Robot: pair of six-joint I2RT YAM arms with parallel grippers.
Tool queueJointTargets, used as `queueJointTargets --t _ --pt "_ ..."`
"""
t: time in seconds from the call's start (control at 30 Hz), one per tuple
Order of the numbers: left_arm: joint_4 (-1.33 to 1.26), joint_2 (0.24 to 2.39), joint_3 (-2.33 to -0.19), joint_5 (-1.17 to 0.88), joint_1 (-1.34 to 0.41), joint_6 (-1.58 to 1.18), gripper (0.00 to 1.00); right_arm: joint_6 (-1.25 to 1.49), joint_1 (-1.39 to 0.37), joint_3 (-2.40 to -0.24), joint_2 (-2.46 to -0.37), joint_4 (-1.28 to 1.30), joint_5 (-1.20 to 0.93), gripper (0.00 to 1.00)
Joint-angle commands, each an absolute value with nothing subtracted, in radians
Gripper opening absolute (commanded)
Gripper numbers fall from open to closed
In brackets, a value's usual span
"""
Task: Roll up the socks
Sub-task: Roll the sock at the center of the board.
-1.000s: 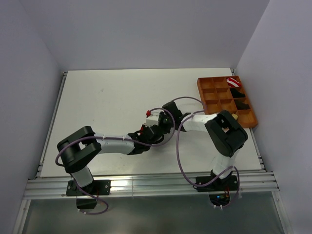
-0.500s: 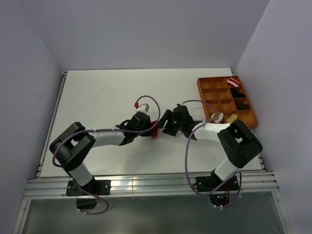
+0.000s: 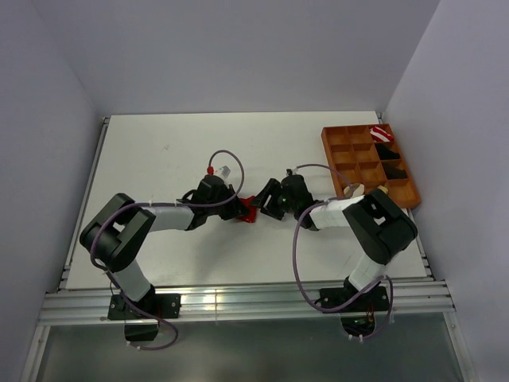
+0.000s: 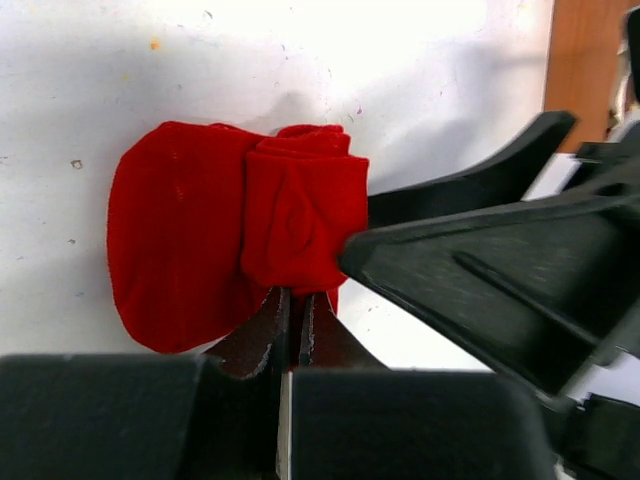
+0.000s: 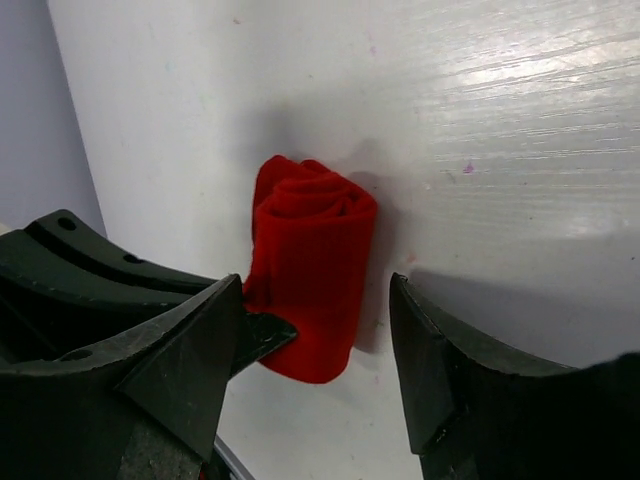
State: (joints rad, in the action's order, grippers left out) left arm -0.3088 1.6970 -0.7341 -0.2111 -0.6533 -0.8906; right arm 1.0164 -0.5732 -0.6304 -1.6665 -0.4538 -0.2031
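Note:
A red sock (image 4: pixel 180 250) lies on the white table, half rolled, with the roll (image 4: pixel 300 215) at its right end. My left gripper (image 4: pixel 295 298) is shut, its tips pinched into the roll's near edge. My right gripper (image 5: pixel 315 350) stands open around the same roll (image 5: pixel 315 270), one finger (image 5: pixel 190 370) on its left and the other finger (image 5: pixel 430 370) apart on its right. Seen from above, the sock (image 3: pixel 249 210) sits mid-table between the left gripper (image 3: pixel 240 209) and the right gripper (image 3: pixel 265 205). A cream and tan scrap of sock (image 3: pixel 355 189) peeks out behind the right arm.
An orange compartment tray (image 3: pixel 343 157) stands at the back right, holding a red-and-white rolled bundle (image 3: pixel 380 133) and black bundles (image 3: pixel 388 151). The right arm's elbow sits next to the tray's near corner. Purple cables loop over both arms.
The arms were close together over mid-table; the left has turned almost in place and the right now faces it across the sock. The right gripper has gone from nearly shut to open.

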Motion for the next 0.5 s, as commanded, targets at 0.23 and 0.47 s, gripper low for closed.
queueJointTargets --t 0.23,0.47 --pt "-0.273 1.795 -0.66 -0.314 -0.592 -0.93 0.01 1.006 -0.569 -0.663 -1.795 -0.563 -0.245 0.63" --pt "-0.267 1.832 -0.672 -0.311 -0.591 -0.914 0.01 0.977 -0.571 -0.681 -1.799 -0.526 -0.253 0.36"
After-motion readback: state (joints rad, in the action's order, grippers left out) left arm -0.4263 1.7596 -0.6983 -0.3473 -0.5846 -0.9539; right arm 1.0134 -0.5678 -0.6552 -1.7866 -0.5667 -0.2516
